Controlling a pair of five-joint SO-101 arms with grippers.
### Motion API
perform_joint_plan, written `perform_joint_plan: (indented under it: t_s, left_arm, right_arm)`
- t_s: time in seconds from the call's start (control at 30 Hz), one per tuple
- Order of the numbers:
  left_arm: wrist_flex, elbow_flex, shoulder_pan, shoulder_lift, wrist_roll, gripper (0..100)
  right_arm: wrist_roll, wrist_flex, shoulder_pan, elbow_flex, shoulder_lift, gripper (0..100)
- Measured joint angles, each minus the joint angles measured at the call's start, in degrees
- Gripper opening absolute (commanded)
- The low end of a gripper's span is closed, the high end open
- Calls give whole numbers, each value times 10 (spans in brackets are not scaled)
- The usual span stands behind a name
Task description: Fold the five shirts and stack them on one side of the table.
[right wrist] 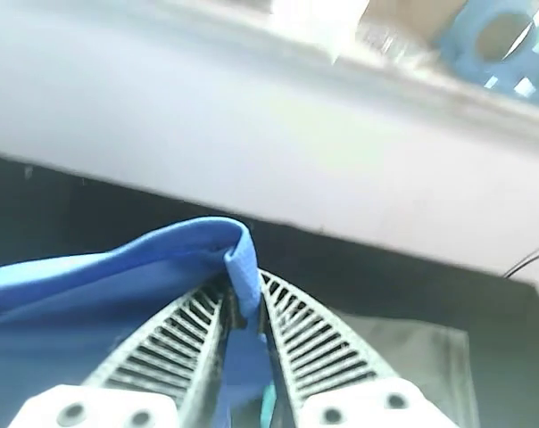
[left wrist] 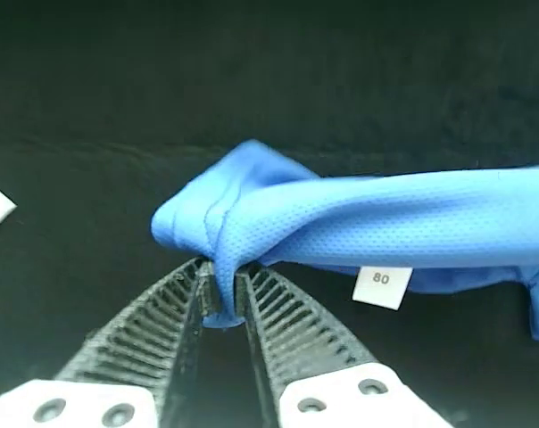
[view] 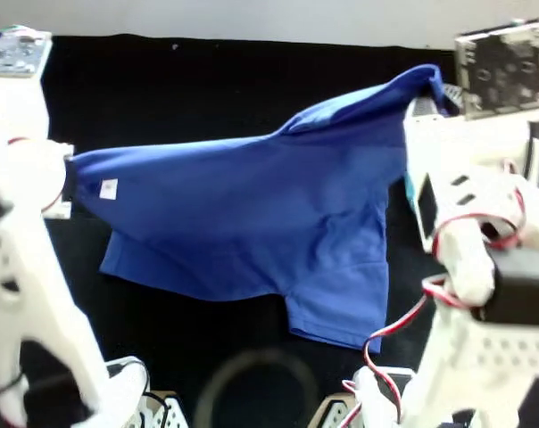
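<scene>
Left hand (left wrist: pixel 220 294) and right hand (right wrist: pixel 245 305) each clamp a blue shirt (view: pixel 252 223) edge — cloth stretched between them, likely for folding.

The blue shirt (view: pixel 252 214) is stretched between the left gripper (left wrist: pixel 223 299) and the right gripper (right wrist: pixel 244 312). It spans the middle of the tabletop (view: pixel 207 80) and blocks any straight pass across it. Both pairs of fingers (left wrist: pixel 283 312) are pinched on its cloth. Bare black tabletop lies open behind the shirt along the far edge, and in front of its lower hem. The left arm (view: pixel 29 294) and right arm (view: pixel 484 267) crowd the near corners, and the right arm's red-and-white wires (view: pixel 390 334) loop beside the hem.
</scene>
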Motion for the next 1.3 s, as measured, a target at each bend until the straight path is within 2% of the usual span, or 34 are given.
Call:
perform_joint_plan:
  t_s: [0.27, 0.47, 0.9, 1.1, 1.3]
  left_arm:
    - [1, 0, -1, -149, -3, 9]
    - [1, -49, -3, -219, -3, 9]
    - [1, -69, -3, -303, -4, 9]
    - [1, -63, -3, -309, -4, 9]
    - [1, 4, -3, -309, -4, 9]
  right_arm:
    - [0, 60, 0, -153, 0, 5]
    - [0, 113, 0, -300, -3, 5]
    - [4, 193, 1, -609, -7, 5]
    - [4, 188, 2, -626, -6, 5]
    - [4, 125, 0, -537, 32, 5]
